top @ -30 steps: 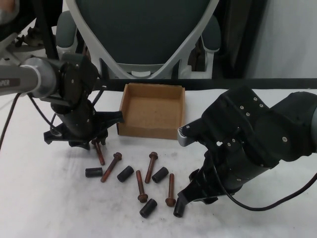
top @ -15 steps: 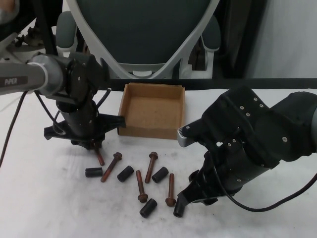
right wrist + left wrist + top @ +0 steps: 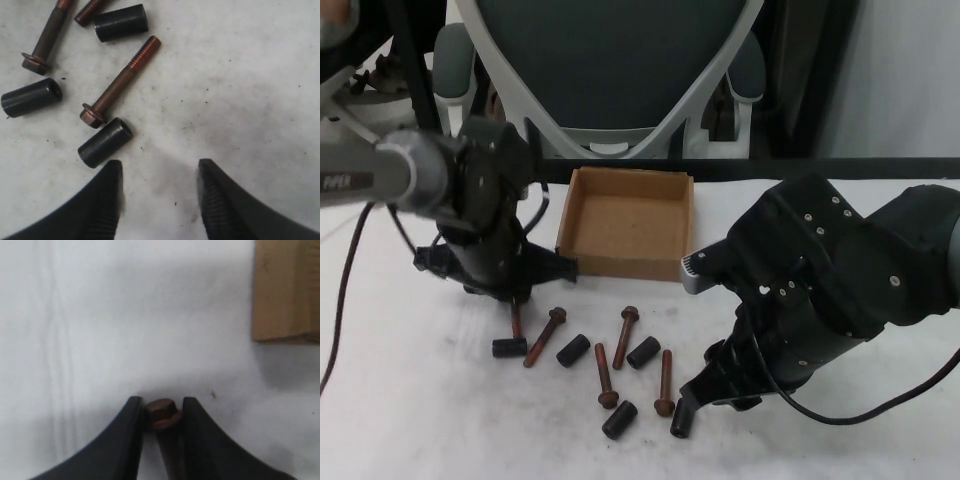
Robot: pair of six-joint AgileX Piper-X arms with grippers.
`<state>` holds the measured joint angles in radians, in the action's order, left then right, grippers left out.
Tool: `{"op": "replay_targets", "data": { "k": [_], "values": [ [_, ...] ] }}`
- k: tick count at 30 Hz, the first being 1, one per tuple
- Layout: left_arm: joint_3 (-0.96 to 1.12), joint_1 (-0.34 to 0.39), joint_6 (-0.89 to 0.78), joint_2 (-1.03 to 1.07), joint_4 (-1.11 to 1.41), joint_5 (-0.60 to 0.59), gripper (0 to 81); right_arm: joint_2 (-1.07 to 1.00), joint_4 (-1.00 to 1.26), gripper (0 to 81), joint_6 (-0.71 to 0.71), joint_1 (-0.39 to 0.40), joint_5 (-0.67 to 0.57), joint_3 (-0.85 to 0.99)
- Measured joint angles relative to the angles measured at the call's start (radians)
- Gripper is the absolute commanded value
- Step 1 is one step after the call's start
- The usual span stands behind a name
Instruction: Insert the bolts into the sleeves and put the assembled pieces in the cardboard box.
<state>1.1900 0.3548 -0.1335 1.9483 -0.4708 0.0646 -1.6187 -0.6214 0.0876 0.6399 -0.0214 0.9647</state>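
White cloth-covered bench (image 3: 410,430), bearing an open brown cardboard box (image 3: 620,262) at its far middle. My right gripper (image 3: 159,172) hangs low over bare cloth with its fingers spread wide, holding nothing, just beside a short black cylindrical sleeve (image 3: 105,142). My left gripper (image 3: 161,402), near the box's front left corner, is clamped on the head of a rusty-brown flanged bolt (image 3: 161,414). Four loose bolts (image 3: 604,372) and the other sleeves (image 3: 573,350) lie scattered before the box, between my arms.
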Motion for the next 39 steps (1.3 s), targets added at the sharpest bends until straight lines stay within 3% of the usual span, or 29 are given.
{"op": "replay_targets", "data": {
  "k": [7, 23, 29, 39],
  "values": [
    [-0.247, 0.087, 0.095, -0.158, 0.256, -0.025, 0.8, 0.000, 0.000, 45.6, 0.065, 0.000, -0.007, 0.000],
    [-0.575, 0.164, 0.275, -0.518, 0.748, -0.117, 0.8, 0.000, 0.004, 45.6, 0.226, 0.000, -0.098, 0.000],
    [-0.703, 0.201, 0.371, -0.559, 0.898, -0.191, 0.8, -0.018, 0.010, 45.6, 0.289, 0.000, -0.162, 0.000],
    [-0.827, 0.233, 0.396, -0.559, 1.131, -0.201, 0.8, -0.103, 0.055, 45.6, 0.357, 0.000, -0.216, 0.001]
  ]
}}
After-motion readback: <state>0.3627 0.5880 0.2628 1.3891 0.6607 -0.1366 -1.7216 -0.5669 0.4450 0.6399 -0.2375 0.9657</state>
